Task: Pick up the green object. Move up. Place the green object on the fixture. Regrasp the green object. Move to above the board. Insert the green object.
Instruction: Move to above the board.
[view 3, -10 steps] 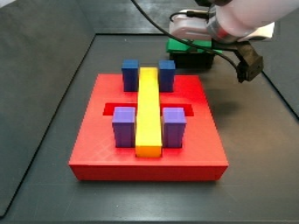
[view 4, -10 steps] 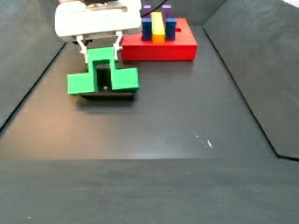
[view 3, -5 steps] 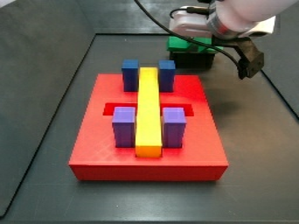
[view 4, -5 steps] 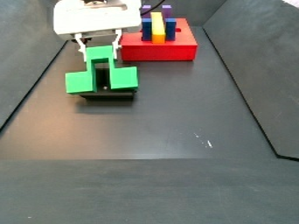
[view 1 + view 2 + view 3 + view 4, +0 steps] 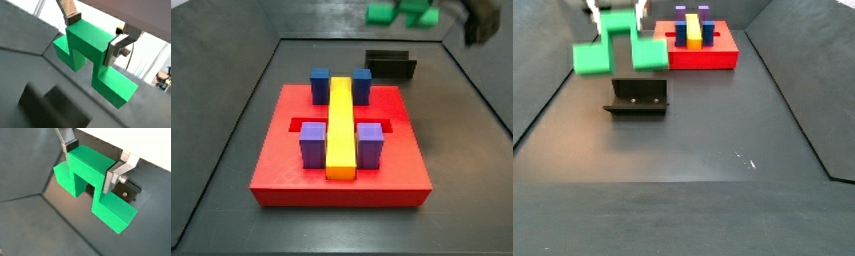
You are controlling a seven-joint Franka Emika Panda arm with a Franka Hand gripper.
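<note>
Nearest the camera in a side view, the dark desk (image 5: 714, 190) lies bare, with a pale scuff mark (image 5: 750, 160) on it. Farther back stands the fixture (image 5: 637, 96), a dark L-shaped bracket on its base plate, with nothing resting on it. Above and just behind the fixture hangs the green object (image 5: 617, 53), lifted clear of the bracket and blurred. The gripper (image 5: 617, 18) holds it from above at the top edge of that view, where only the lower ends of its fingers show.

Both wrist views give the grasp more plainly: the gripper (image 5: 95, 158) is clamped on the raised middle part of the green object (image 5: 90, 173), one silver finger (image 5: 119, 172) pressed against one side and the other finger (image 5: 67, 142) against the opposite side. The object's lower arms spread out beneath the fingers, and the fixture (image 5: 127, 189) shows dark below it.

Beyond the fixture sits the red board (image 5: 707, 55). From the opposite side view, the board (image 5: 338, 175) lies nearest, carrying a yellow bar (image 5: 341, 125) flanked by two purple blocks (image 5: 313, 145) and two blue blocks (image 5: 319, 85), with the fixture (image 5: 392, 65) behind it and the green object (image 5: 401, 12) blurred high above.
</note>
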